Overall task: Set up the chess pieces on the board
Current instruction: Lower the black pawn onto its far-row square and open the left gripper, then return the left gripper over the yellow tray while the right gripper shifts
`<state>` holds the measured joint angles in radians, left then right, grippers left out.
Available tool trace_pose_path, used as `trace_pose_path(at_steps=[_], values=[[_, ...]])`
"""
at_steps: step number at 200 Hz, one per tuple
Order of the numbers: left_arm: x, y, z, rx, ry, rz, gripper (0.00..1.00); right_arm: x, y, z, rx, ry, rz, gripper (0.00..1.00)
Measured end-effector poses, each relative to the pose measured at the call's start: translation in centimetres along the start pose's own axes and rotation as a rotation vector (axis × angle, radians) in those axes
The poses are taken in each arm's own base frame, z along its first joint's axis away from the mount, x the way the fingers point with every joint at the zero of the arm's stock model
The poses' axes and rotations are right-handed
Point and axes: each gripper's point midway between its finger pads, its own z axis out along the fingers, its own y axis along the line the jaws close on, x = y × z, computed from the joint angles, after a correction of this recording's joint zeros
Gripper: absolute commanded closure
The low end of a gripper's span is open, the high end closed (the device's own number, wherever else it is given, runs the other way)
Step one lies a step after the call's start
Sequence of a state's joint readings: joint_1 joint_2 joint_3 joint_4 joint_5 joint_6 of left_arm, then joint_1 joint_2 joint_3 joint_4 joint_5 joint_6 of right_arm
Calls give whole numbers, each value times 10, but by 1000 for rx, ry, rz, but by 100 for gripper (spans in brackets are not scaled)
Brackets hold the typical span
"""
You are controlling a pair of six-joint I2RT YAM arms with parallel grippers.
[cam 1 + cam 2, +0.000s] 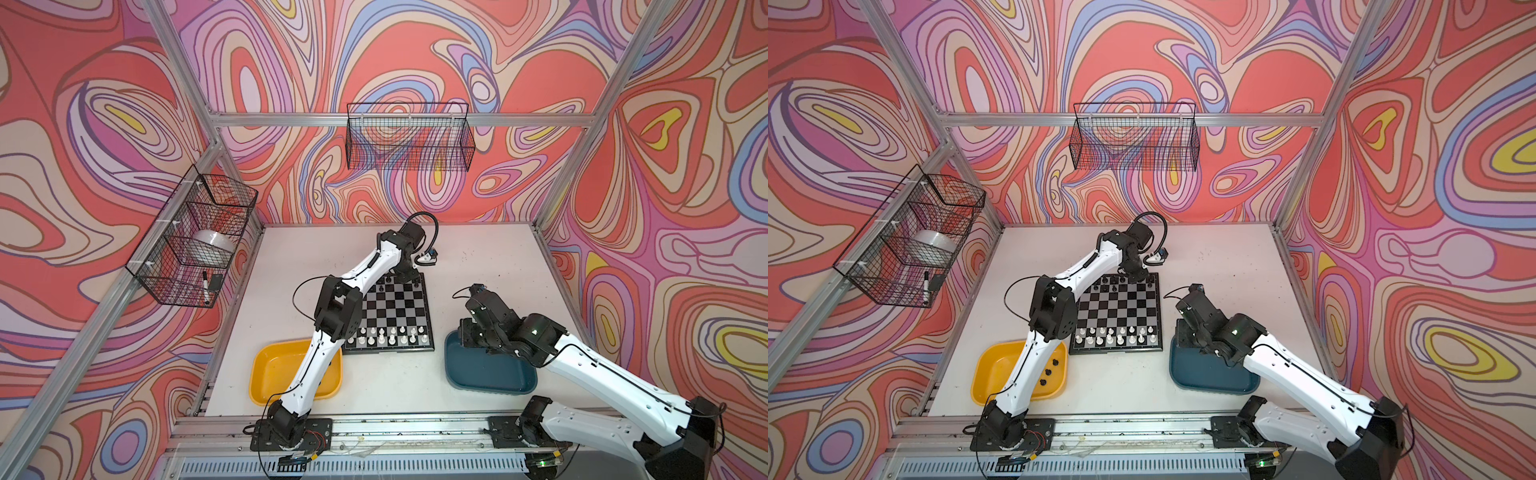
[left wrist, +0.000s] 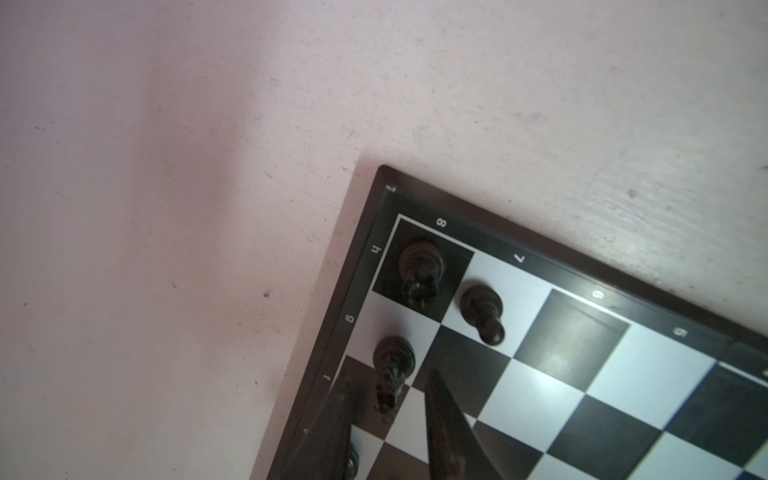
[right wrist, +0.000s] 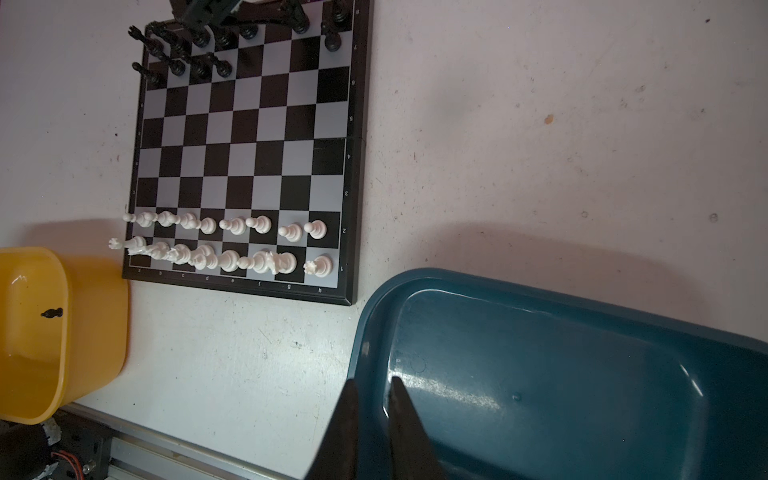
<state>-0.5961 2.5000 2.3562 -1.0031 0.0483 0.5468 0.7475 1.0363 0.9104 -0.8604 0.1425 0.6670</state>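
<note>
The board (image 1: 395, 307) lies mid-table. Two rows of white chess pieces (image 3: 224, 245) stand at its near edge, and several black ones (image 3: 187, 54) at its far edge. My left gripper (image 2: 388, 374) is open at the far right corner, its fingers on either side of a black knight (image 2: 392, 361) that stands on the back row with a gap on one side. A black rook (image 2: 422, 266) fills the corner square, with a pawn (image 2: 482, 309) beside it. My right gripper (image 3: 373, 380) hangs shut and empty over the rim of the teal tray (image 3: 582, 395).
The yellow tray (image 1: 988, 374) sits at the front left under my left arm with a few black pieces (image 1: 1048, 372) in it. The teal tray (image 1: 486, 374) is right of the board. Wire baskets (image 1: 409, 137) hang on the back and left walls.
</note>
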Motion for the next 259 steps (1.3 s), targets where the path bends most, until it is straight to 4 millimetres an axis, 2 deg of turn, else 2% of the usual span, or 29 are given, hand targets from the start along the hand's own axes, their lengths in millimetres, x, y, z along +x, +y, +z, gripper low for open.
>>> trace_pose_path(at_steps=[87, 119, 166, 207, 235, 259], values=[[-2, -1, -9, 2, -11, 0, 63, 0, 0, 0, 0, 0, 0, 85], [-5, 0, -24, -1, -25, -1, 61, 0, 0, 0, 0, 0, -3, 85], [-11, 3, -72, -27, -74, 0, 58, 0, 5, 0, -19, 9, -26, 87], [-9, 1, -125, -50, -109, -3, 53, -3, 27, -1, -131, 11, -58, 83], [3, -6, -162, -53, -116, -10, 43, -4, 40, 0, -189, 19, -81, 81], [29, -19, -191, -48, -103, -26, 38, -1, 46, 3, -216, 41, -106, 80]])
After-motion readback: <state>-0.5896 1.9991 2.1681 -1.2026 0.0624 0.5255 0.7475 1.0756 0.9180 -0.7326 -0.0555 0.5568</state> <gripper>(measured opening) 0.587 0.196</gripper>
